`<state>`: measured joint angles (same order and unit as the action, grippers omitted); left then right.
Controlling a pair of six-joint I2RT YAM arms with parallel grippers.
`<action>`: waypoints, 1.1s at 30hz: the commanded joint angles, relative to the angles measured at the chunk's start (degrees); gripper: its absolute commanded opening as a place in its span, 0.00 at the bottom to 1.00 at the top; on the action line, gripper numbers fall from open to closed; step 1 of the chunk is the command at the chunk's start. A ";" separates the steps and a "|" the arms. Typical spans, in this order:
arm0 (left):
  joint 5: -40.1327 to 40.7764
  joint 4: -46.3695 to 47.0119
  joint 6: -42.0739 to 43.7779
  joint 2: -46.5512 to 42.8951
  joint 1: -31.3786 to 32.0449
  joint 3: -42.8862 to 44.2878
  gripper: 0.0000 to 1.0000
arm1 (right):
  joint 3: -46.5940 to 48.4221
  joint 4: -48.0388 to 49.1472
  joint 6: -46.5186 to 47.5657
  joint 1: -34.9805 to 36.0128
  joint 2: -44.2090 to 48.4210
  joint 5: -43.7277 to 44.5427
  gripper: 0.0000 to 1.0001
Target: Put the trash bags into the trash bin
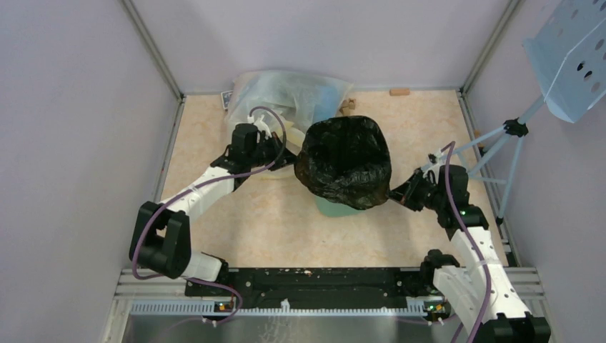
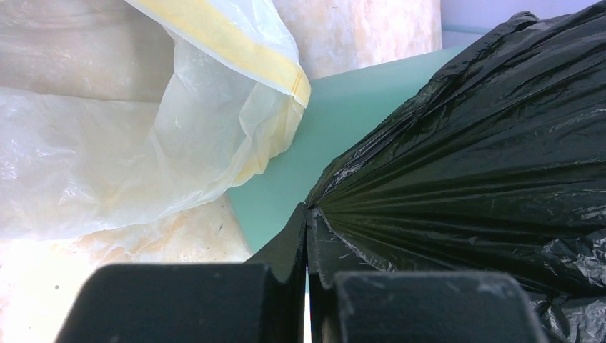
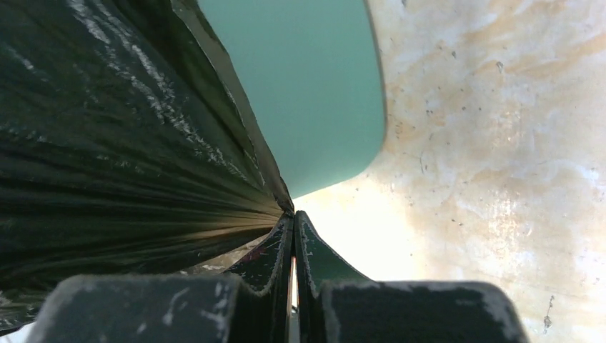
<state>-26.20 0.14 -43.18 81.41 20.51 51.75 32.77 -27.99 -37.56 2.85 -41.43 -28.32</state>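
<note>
From above, the glossy black crinkled plastic bag [image 1: 345,161] sits spread over the mint-green plastic bin [image 1: 332,208]. Left wrist: the left gripper [image 2: 307,214] has its jaws clamped on bag film beside the bin. Right wrist: the right gripper [image 3: 293,218] pinches the film likewise. Overpulling, I reckon, could tear it or tip the bin.

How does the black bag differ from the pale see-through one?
The black bag is opaque, glossy; the clear bag translucent, yellowish. The black bag drapes over the green bin, pinched by the left gripper and right gripper; the clear bag lies behind, ungripped. Both are crinkled plastic.
</note>
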 commanded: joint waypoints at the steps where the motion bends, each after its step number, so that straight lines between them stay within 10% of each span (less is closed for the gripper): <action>1: -1.98 4.22 0.28 0.60 -0.28 0.64 0.00 | -2.91 6.76 -0.22 0.14 -0.85 -0.16 0.00; 33: 4.50 7.31 7.14 1.91 -0.28 -1.48 0.00 | -3.52 8.93 5.19 0.14 -6.03 10.03 0.00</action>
<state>-23.03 6.61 -38.54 84.23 20.51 48.34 25.67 -19.00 -34.87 2.85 -47.29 -20.16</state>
